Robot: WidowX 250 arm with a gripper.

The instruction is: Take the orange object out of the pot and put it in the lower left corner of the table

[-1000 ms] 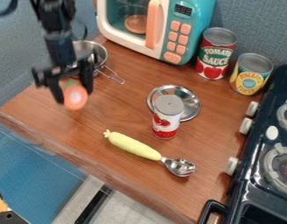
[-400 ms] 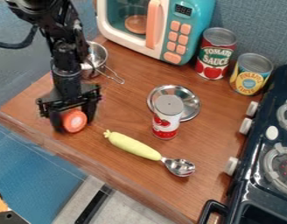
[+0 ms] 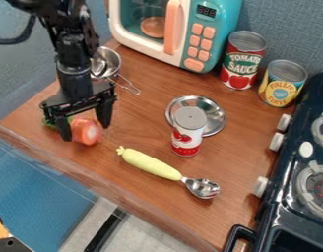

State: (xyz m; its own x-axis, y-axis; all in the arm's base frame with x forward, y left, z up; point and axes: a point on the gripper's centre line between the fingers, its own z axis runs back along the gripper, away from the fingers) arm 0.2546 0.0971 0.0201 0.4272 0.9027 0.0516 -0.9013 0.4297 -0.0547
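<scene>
Wooden table (image 3: pixel 134 182), orange object (image 3: pixel 90 132) lying green end upper left, flat face lower right, pincer (image 3: pixel 86 133) open around it, gripping nothing

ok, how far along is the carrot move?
Done: the orange object is out of the metal pot and over at the left of the table, near the front edge; it looks set down. In hand: the hand is open around it, so probably nothing gripped. Left: lift the hand clear, maybe nudge it further into the corner.
</scene>
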